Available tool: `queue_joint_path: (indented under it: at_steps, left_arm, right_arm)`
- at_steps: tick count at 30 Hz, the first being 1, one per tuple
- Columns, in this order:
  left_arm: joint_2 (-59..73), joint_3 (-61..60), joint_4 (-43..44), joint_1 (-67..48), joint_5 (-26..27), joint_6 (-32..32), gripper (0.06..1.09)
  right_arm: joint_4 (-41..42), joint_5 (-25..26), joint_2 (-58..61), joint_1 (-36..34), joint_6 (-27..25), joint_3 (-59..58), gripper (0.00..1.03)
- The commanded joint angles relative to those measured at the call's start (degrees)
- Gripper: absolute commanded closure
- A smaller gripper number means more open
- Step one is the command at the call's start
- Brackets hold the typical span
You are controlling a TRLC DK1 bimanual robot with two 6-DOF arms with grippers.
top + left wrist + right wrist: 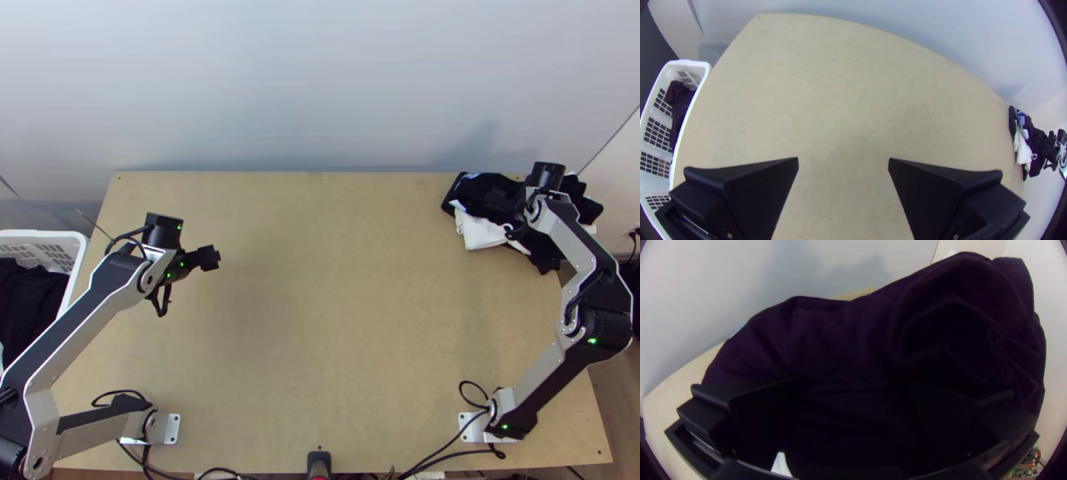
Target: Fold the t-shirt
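The t-shirt (pixel 840 335) is, as far as I can judge, the dark cloth uppermost in a bunched pile at the far right corner of the table (pixel 336 336), with white cloth (pixel 478 232) showing at its near side. Which dark piece is which I cannot tell. It looks soft and limp, probably light, with no stiffness to hold a shape; nothing fragile, though its neighbours may drag along.

The right gripper (pixel 851 384) is right at the pile, its fingers spread wide with dark folds lying between them, not visibly pinched. A raised fold near the middle looks the best hold — one layer, if it can be had, then a slow lift to see what follows.

The left gripper (pixel 843 160) hangs over the left part of the table, fingers well apart and nothing between them.

The pile seems to reach past the right edge, so cloth could slide off there, and the wall (pixel 320 88) rises close behind the far edge. Better to draw the shirt inward: the broad middle offers room to spread it, well short of the white basket (pixel 40 234) beside the left edge.
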Motion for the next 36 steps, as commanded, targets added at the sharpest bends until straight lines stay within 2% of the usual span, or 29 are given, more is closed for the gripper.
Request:
queue_joint_path:
  at_steps: [1,11,19,22,26,30,36]
  left_arm:
    - [-0.54,0.19,0.08,-0.48,0.09,-0.75,0.1]
    - [-4.67,3.17,1.04,2.6,-1.22,0.57,0.1]
    - [-11.26,3.53,1.57,3.13,-5.88,7.69,0.1]
    - [-14.78,2.3,1.39,3.83,-6.5,10.5,0.1]
    - [-21.02,-1.84,2.45,4.62,-7.29,14.19,0.1]
    - [-28.84,-8.08,6.49,5.15,-9.49,18.06,0.1]
    - [-41.14,-19.76,12.12,6.73,-10.98,24.21,0.1]
  right_arm:
    - [-0.66,0.34,-0.5,-1.04,0.25,-1.21,0.05]
    - [-2.94,-0.72,-11.31,1.5,-0.45,9.16,0.04]
    - [-3.21,1.22,-22.12,8.62,-3.7,9.69,0.04]
    - [-3.29,2.71,-27.13,10.65,-4.14,4.41,0.04]
    - [-3.29,2.71,-34.25,12.31,-4.14,-8.68,0.04]
    - [-3.38,2.71,-41.64,15.39,-4.14,-20.02,0.04]
    - [13.14,2.89,-58.6,22.16,-5.64,-42.43,0.04]
